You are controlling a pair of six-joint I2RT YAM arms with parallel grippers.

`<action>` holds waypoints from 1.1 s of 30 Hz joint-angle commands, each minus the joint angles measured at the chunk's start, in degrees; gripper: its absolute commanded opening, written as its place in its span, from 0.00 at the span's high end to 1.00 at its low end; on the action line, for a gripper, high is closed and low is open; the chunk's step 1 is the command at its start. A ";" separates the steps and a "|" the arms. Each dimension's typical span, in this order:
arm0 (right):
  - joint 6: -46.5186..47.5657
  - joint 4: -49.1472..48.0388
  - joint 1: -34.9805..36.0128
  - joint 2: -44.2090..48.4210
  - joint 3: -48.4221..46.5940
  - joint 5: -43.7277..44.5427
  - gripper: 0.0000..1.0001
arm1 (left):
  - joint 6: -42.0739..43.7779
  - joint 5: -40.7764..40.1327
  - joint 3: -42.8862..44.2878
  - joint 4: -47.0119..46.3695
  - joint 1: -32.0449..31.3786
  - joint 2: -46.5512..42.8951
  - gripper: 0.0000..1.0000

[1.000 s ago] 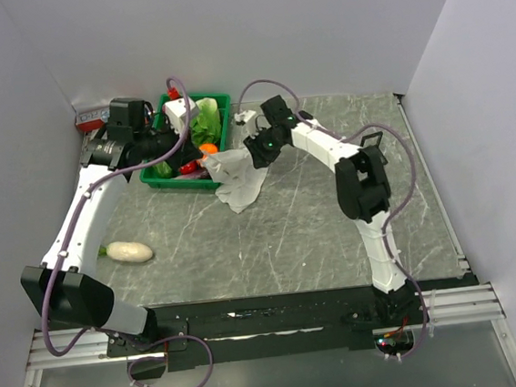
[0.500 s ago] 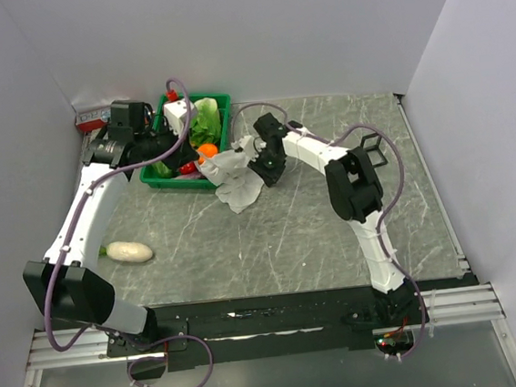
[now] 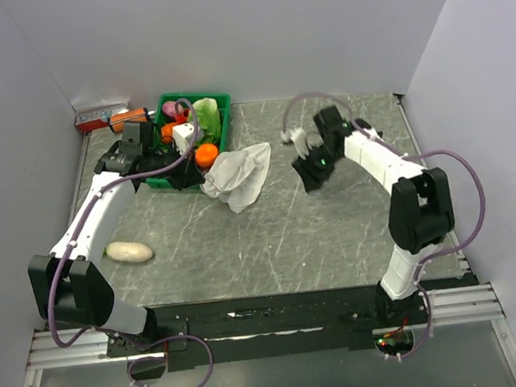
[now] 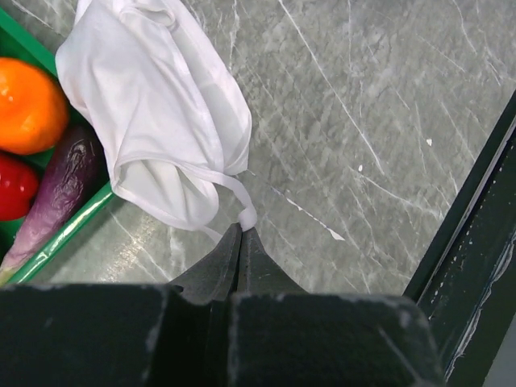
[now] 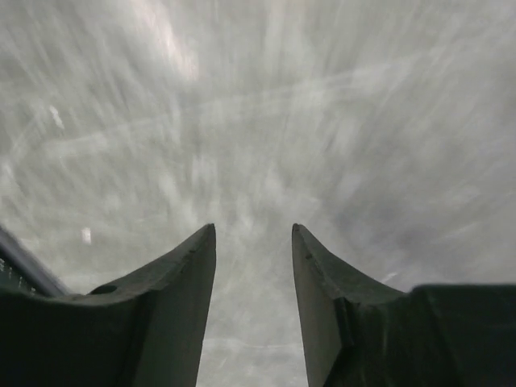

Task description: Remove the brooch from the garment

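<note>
Two pincers stand in opposite states. The left pincer [image 4: 241, 242] is clenched, its fingers pressed flat together close by the rim of the green bin [image 4: 68, 231]. The loop of a narrow strap [image 4: 234, 187] ends right at their tip, and we cannot tell whether it is nipped or merely lies beneath them. The right pincer [image 5: 253, 232] is released with nothing between its fingers, over bare desk [image 3: 317, 233] well to the right of the bin and apart from the cloth. The garment [image 3: 238, 171] lies bunched on the desk just right of the bin, one fold lapping the rim beside an orange [image 4: 28, 105] and an aubergine [image 4: 56, 193]. We cannot find the brooch in any view and judge it buried in the folds. We read the step as exposing it first. We would anchor the strap side firmly with the left pincer, then draw the cloth flat away from the bin until the dark speck shows. The right pincer should then come down squarely on the ornament alone. The fabric looks thin and would likely ride up with any pull, so we would tug slowly against the anchored side.
</note>
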State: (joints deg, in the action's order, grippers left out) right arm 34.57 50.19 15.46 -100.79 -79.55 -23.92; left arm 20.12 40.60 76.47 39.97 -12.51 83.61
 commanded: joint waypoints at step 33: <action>35.48 -41.15 13.80 -28.93 -18.18 4.94 0.53 | -5.53 -0.26 8.96 3.98 0.47 -0.73 0.99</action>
State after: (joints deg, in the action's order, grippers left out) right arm 68.51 9.98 28.36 -127.83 -94.21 -20.71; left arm 15.31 39.64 83.18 44.07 -12.19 83.11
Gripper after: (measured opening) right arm 0.478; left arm 0.015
